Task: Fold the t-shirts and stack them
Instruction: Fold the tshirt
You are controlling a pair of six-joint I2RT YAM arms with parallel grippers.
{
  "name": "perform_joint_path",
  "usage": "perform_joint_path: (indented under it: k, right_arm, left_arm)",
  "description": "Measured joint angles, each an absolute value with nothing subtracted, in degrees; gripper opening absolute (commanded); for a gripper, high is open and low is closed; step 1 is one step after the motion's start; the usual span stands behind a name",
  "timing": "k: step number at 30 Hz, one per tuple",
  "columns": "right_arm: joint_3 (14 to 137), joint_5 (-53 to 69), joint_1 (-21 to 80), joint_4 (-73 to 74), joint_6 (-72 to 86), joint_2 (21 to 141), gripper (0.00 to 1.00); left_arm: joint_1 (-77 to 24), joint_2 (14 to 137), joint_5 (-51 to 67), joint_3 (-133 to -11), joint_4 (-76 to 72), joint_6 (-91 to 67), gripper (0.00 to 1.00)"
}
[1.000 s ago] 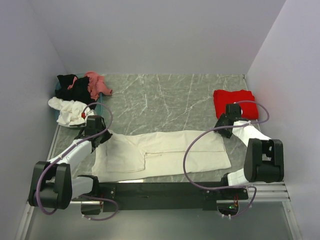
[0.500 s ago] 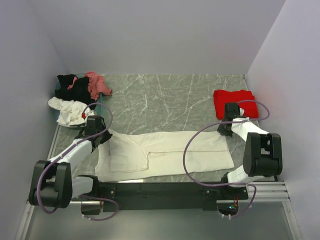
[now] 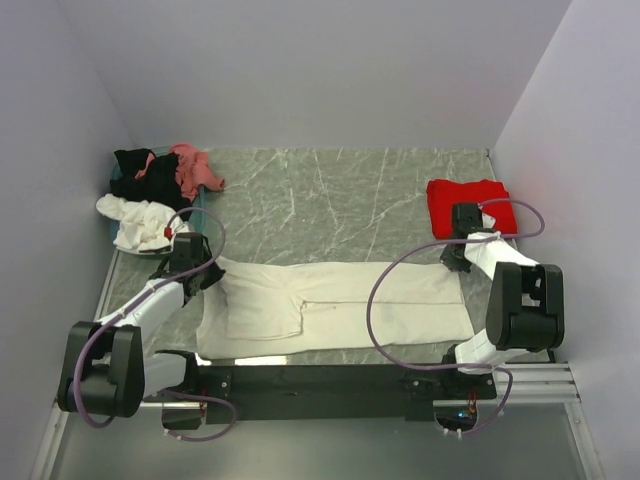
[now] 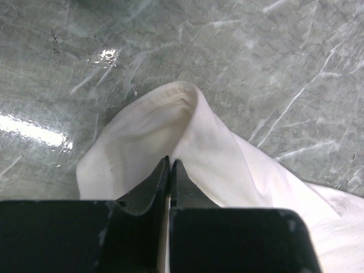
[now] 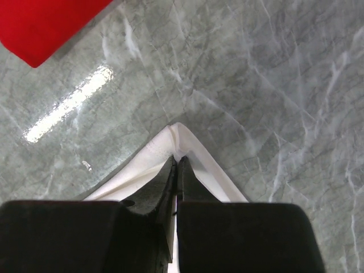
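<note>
The cream t-shirt [image 3: 340, 305] lies folded into a long band across the near part of the table. My left gripper [image 3: 203, 268] is shut on its far left corner [image 4: 170, 122]. My right gripper [image 3: 455, 262] is shut on its far right corner [image 5: 179, 139]. The folded red t-shirt [image 3: 470, 204] lies at the far right, just beyond the right gripper, and shows in the right wrist view [image 5: 45, 23]. Black [image 3: 135, 172], pink [image 3: 190, 168] and white [image 3: 135, 222] t-shirts lie heaped at the far left.
The heap rests on a blue bin [image 3: 198, 214] against the left wall. Grey walls close in the marble table [image 3: 330, 195] on three sides. The arms' black base rail [image 3: 320, 380] runs along the near edge.
The right gripper has drawn the cream shirt's far edge a little to the right. The shirt now lies flatter and straighter, with its right end nearer the red shirt.
</note>
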State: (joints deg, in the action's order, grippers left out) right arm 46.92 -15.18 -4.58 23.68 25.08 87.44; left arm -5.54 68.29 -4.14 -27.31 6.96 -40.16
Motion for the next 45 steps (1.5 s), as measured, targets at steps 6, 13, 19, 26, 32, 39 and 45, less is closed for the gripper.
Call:
perform_joint_path:
  k: [6, 13, 19, 26, 32, 39, 45]
  right_arm:
    - [46.92, -15.38, -4.71, 23.70, 25.08, 87.44, 0.00]
    - [46.92, -15.22, -4.82, 23.70, 24.99, 87.20, 0.33]
    - [46.92, -16.27, -4.58, 24.49, 24.80, 82.13, 0.40]
    - [46.89, -22.26, 6.68, 26.06, 24.91, 70.59, 0.40]
    - [45.17, -18.17, 17.58, 25.12, 25.93, 68.69, 0.40]
    - [41.85, -10.31, 23.20, 20.97, 27.94, 72.64, 0.40]
    - [40.86, -8.49, 25.26, 18.46, 29.19, 78.11, 0.40]
  left_arm:
    - [-5.54, 68.99, -3.64, -27.35, 6.85, -39.59, 0.38]
    - [-5.54, 69.25, -3.62, -29.17, 7.84, -39.81, 0.67]
    - [-7.20, 62.04, -6.70, -29.63, 10.20, -40.32, 0.70]
    - [-16.38, 54.94, -7.60, -30.13, 11.57, -44.14, 0.70]
    - [-24.62, 58.11, -5.13, -24.73, 8.99, -49.28, 0.70]
    - [-26.13, 65.98, -3.68, -23.94, 4.60, -50.70, 0.70]
    - [-26.15, 72.73, -3.84, -27.59, 0.93, -50.19, 0.71]
